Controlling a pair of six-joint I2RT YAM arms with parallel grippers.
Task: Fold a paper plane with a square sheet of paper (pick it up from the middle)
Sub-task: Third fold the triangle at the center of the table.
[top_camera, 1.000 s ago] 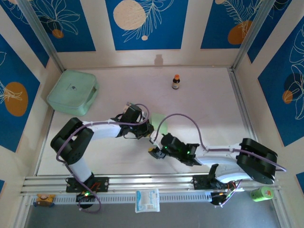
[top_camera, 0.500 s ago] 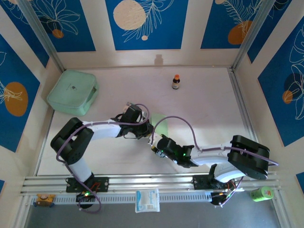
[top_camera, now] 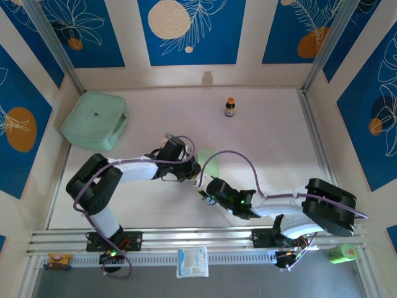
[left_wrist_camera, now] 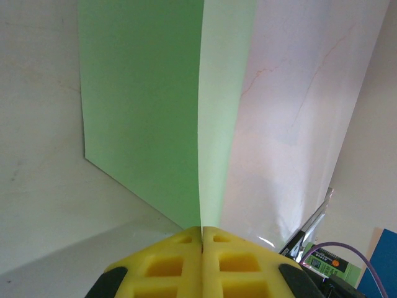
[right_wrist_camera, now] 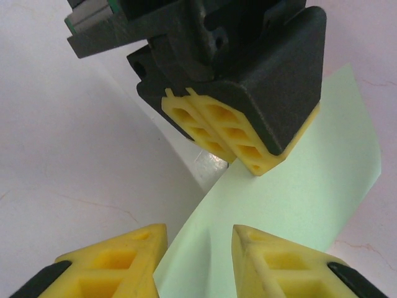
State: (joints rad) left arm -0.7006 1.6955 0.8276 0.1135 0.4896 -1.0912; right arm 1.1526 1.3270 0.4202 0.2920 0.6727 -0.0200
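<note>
The square sheet of paper [top_camera: 212, 162] is pale lime green and is lifted off the table in the middle, between the two arms. My left gripper [top_camera: 193, 169] is shut on one edge of it. In the left wrist view the sheet [left_wrist_camera: 142, 93] rises bent from between the closed yellow fingertips of the left gripper [left_wrist_camera: 202, 231]. My right gripper [top_camera: 202, 189] is just in front of the left one. In the right wrist view the right gripper [right_wrist_camera: 200, 230] has its jaws apart, astride the sheet's [right_wrist_camera: 298, 198] near edge, below the left gripper [right_wrist_camera: 245, 164].
A mint-green plastic box [top_camera: 95, 120] lies at the back left. A small bottle with an orange cap [top_camera: 230, 107] stands at the back centre. A white packet [top_camera: 192, 261] rests on the front rail, and a green container [top_camera: 342, 252] sits off the table's front right.
My right gripper has moved left toward the left gripper and the sheet, and its jaws have narrowed. The left arm has stayed put with the paper.
</note>
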